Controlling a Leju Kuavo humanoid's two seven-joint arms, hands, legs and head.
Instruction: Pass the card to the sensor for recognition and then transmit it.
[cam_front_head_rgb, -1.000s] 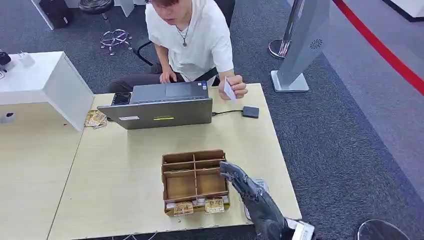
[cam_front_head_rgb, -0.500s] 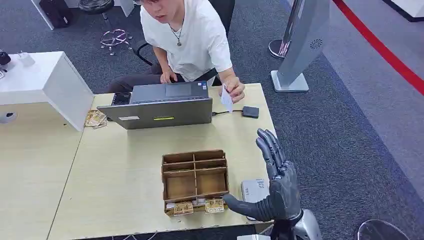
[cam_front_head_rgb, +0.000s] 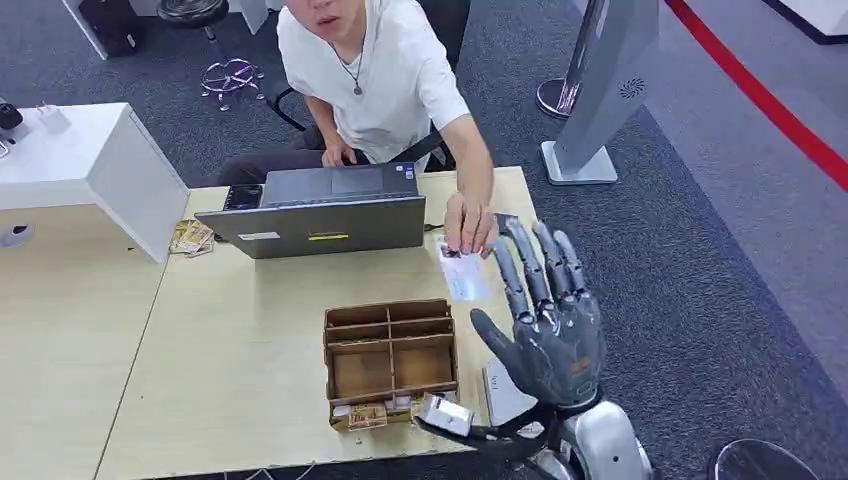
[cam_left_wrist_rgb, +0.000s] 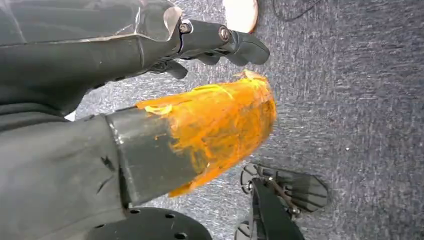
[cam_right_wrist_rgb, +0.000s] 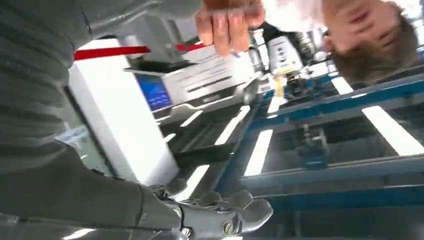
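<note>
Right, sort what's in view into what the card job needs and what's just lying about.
For the job:
card, held out by the person's hand
right hand, raised with fingers spread
small grey box by the table edge, perhaps the sensor

Lying about:
laptop
cardboard divider tray

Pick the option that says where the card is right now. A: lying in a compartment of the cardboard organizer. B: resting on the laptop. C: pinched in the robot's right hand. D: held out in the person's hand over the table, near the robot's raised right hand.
D: in the head view the person's hand holds the card out over the table, beside the right hand, whose fingers are spread and hold nothing.
</note>
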